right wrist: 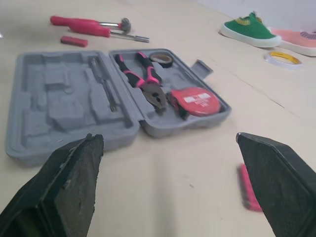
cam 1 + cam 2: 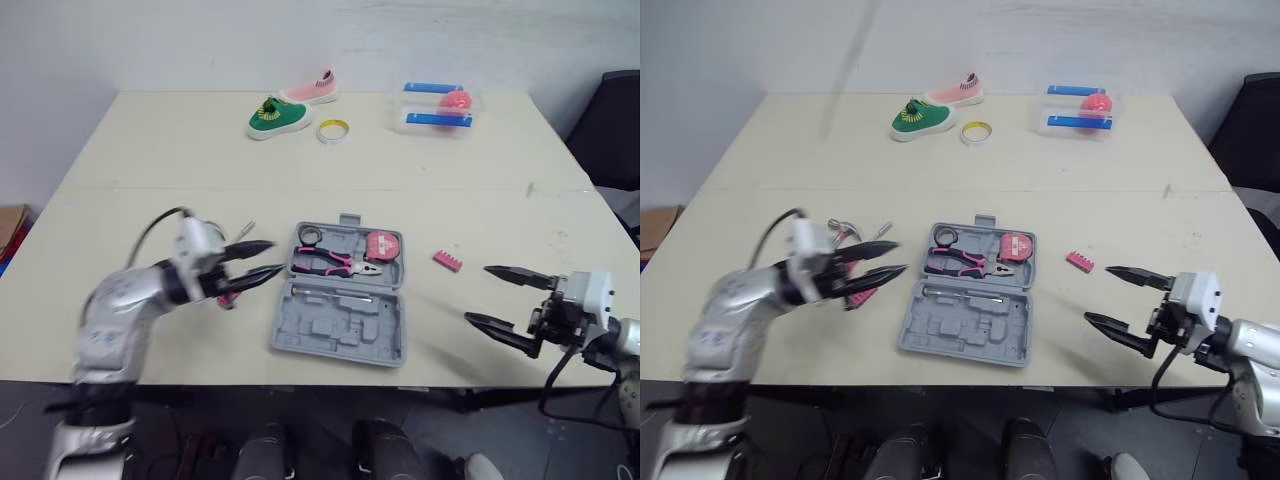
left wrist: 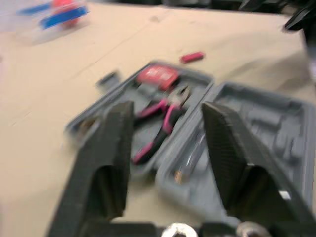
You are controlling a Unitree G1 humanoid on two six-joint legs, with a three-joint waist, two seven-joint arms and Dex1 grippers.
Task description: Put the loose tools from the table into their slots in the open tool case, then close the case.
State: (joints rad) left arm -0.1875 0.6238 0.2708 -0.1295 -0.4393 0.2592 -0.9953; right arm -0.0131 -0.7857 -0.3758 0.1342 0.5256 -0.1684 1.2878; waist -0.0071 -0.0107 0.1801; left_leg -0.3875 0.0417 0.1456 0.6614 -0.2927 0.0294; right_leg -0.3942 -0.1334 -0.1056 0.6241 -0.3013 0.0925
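In the left eye view, the left pincer (image 2: 262,258) is hovering partly open and empty just beside the open tool case (image 2: 340,305), its forearm angling across the bench (image 2: 150,150). The right pincer (image 2: 478,293) is gaping wide, gripping nothing, well apart from the case. In the right wrist view, a hammer (image 1: 74,21) and a screwdriver (image 1: 94,30) are lying beyond the case.

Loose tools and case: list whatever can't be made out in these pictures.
- Loose tools beside the tool case: eye views, mostly hidden behind the left gripper.
- Case slots: left wrist view, blurred, shapes unreadable.
- Pink bit strip: right wrist view, partly behind a finger of the right gripper.
- Pink object in the clear box: eye views, too small to identify.
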